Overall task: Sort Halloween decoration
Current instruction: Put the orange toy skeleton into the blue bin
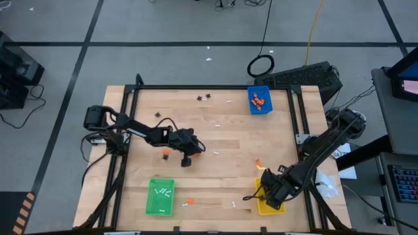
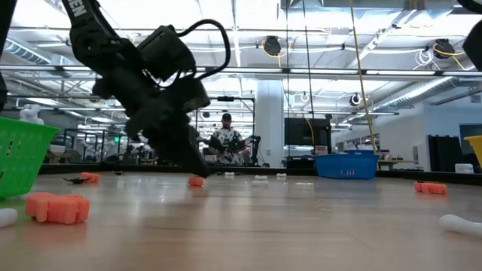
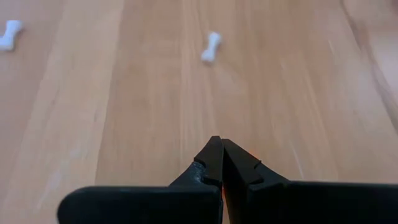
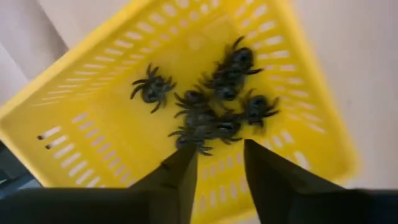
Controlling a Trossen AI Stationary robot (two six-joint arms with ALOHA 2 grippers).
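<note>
The left gripper [image 1: 187, 158] sits low over the middle of the light wooden table [image 1: 222, 134]. Its two dark fingers [image 3: 211, 163] are pressed together at the tips, and a thin strip of orange shows between them. What the orange bit is, I cannot tell. A small orange lump [image 1: 166, 153] lies on the wood just beside this gripper. Two little white bone-shaped sticks [image 3: 211, 47] lie on the wood ahead of it.

The right gripper [image 1: 273, 193] hangs over the yellow plastic tray [image 1: 261, 207] at the near right corner of the table. Its fingers [image 4: 180, 171] are a little apart with nothing between them. Inside the yellow tray is a heap of small black spider shapes [image 4: 214, 115].

The blue plastic tray [image 1: 251, 106] at the far right edge holds orange lumps. The green plastic tray [image 1: 150, 202] at the near left holds white bone sticks.

More trinkets are spread on the table. Two black spiders [image 1: 204, 98] lie near the far edge. An orange lump [image 1: 189, 200] and a white bone [image 1: 233, 204] lie between the green and yellow trays.
</note>
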